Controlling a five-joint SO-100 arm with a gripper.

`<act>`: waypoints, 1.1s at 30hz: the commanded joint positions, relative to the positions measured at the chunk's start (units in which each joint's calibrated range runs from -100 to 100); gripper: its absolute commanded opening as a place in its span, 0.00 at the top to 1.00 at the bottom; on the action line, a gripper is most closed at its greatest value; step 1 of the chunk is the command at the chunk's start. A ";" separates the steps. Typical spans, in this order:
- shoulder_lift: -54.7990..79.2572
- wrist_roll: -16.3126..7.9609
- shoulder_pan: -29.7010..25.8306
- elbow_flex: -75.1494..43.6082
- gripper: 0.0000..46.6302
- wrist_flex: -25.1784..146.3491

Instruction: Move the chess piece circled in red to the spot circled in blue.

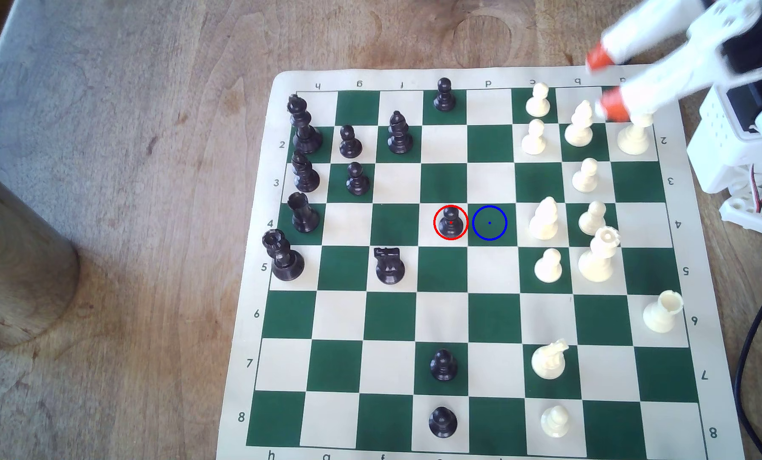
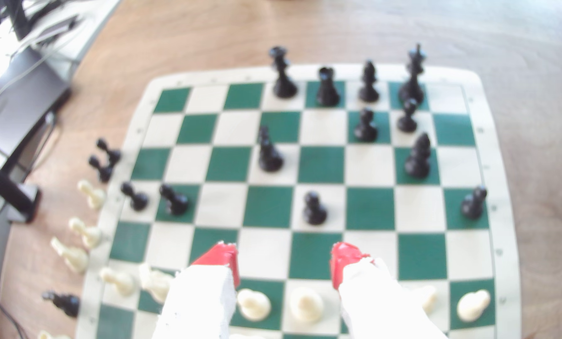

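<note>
The chess piece circled in red [image 1: 450,222] is a small glossy black pawn standing upright on a cream square near the middle of the green-and-cream board [image 1: 494,318]. The spot circled in blue [image 1: 489,223] is the bare dark green square touching it on the exterior view's right. My gripper [image 1: 605,82] hovers over the board's far right corner, well away from both, with its orange-tipped fingers spread open and nothing between them. In the wrist view the gripper [image 2: 284,260] is open, and the pawn [image 2: 315,208] stands ahead of the red fingertips [image 2: 222,257].
Cream-white pieces [image 1: 545,219] crowd the exterior view's right columns, just below my gripper. Black pieces [image 1: 304,177] line the left columns, with a black knight [image 1: 389,265] near the pawn. Several captured pieces [image 2: 87,228] lie off the board. A wooden cylinder [image 1: 12,265] stands at left.
</note>
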 commanded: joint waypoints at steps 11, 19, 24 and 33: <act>27.12 -4.98 -1.80 -14.29 0.69 -6.16; 37.22 -4.35 -1.80 -12.12 0.68 -6.57; 40.79 -4.40 -1.25 -8.31 0.68 -11.40; 57.51 -7.77 -0.70 -12.39 0.69 -17.46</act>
